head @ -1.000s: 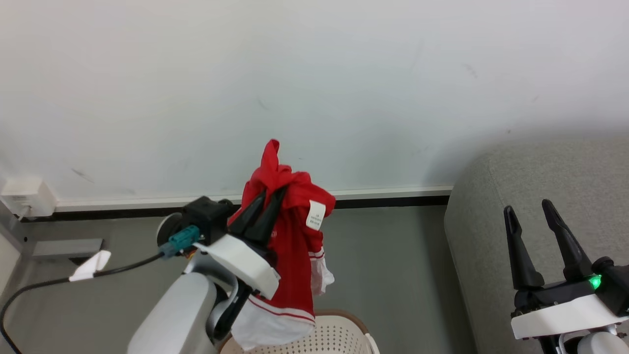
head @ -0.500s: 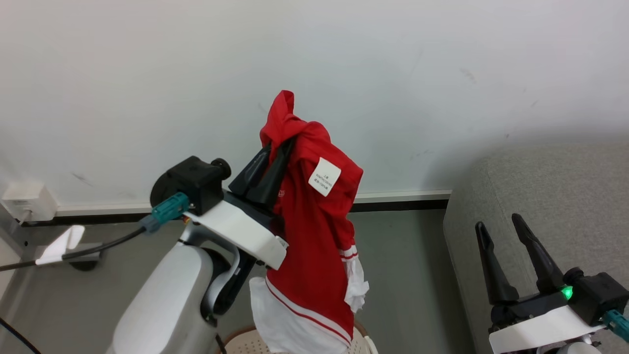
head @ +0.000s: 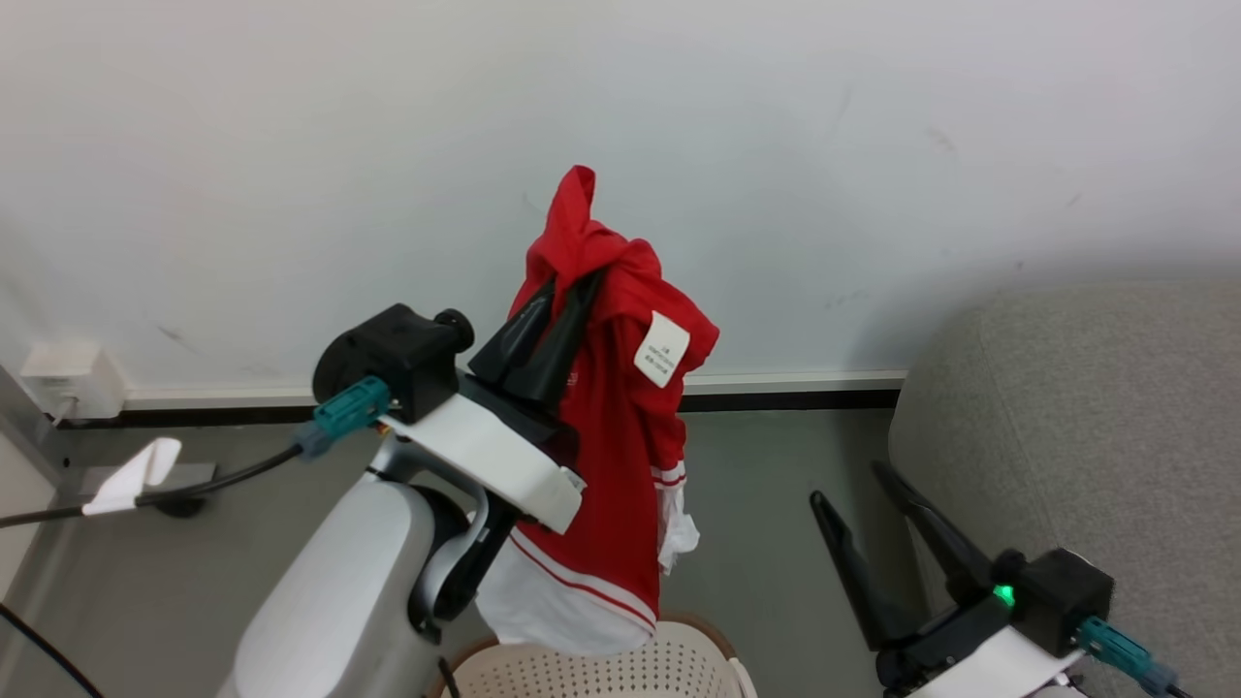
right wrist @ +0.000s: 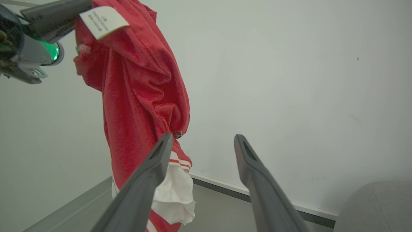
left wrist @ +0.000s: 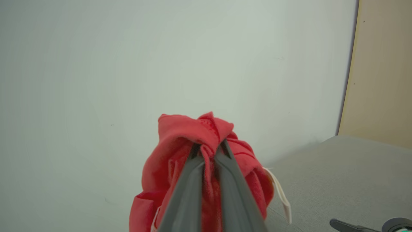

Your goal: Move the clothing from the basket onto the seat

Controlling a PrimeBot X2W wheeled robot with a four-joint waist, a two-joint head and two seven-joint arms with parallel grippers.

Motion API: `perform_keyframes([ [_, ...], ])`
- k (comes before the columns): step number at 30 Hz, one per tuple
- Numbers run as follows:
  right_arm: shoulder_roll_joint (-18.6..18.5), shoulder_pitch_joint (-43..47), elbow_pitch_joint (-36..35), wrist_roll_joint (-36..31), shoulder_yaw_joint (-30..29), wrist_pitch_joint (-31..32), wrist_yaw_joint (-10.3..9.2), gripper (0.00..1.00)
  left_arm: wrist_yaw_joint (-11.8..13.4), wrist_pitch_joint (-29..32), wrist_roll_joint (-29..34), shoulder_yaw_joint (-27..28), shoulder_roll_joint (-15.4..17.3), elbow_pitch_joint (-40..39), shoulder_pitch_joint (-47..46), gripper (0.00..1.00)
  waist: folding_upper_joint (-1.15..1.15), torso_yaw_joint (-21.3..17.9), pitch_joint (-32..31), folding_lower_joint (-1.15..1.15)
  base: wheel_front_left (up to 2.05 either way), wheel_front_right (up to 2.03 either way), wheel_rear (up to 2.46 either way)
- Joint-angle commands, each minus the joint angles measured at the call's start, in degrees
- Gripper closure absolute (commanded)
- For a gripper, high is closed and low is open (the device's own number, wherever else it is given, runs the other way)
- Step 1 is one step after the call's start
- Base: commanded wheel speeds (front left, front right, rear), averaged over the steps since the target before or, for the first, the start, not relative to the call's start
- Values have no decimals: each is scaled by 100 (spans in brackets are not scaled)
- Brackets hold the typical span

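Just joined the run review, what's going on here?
The left hand is shut on a red garment with white trim, holding it up with its hem hanging down toward the basket. The right hand is open and empty, low beside the grey seat. The garment is not yet on the seat.

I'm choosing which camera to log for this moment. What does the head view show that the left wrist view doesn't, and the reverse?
Head view, not left wrist view: the basket beneath the hanging clothing, and the grey floor. Left wrist view, not head view: a beige panel beside the white wall. Both: the left hand shut on the bunched top of the red fabric, and the grey seat.
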Motion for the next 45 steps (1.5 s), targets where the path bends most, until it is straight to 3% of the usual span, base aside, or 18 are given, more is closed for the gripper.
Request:
perform_keyframes([
  [1,-83,-198,108,120,219,-9,-13,0,-13,-13,-71,-17,-24,28,-86,100,0,54,9,0,0,0,0],
  [12,-41,-1070,1423,694,1552,24,-13,0,-136,-60,-149,-412,-335,188,-176,100,0,481,-35,0,0,0,0],
  [16,16,-1313,2001,830,1873,27,-12,0,-176,-48,-193,-580,-435,167,-178,100,0,681,-58,0,0,0,0],
  [28,357,-1770,2882,1360,2701,-13,-12,0,-259,101,-454,-1116,-649,-49,-91,100,0,1175,-128,0,0,0,0],
  [38,593,-2065,3241,1386,2601,-21,-12,0,-210,183,-589,-1378,-716,-184,-145,100,0,1408,-121,0,0,0,0],
  [39,603,-2035,3214,1357,2537,-21,-12,15,-194,183,-593,-1375,-716,-180,-144,100,0,1417,-117,0,0,0,0],
  [40,610,-2005,3179,1309,2455,-21,-12,73,-185,183,-601,-1365,-705,-168,-139,100,0,1422,-111,0,0,0,0],
  [41,617,-1972,3156,1253,2392,-22,-12,100,-172,178,-610,-1351,-692,-159,-133,100,0,1423,-105,0,0,0,0],
  [45,609,-1829,3016,1050,2177,-22,-12,100,-132,139,-639,-1296,-647,-125,-108,100,0,1393,-95,0,0,0,0],
])
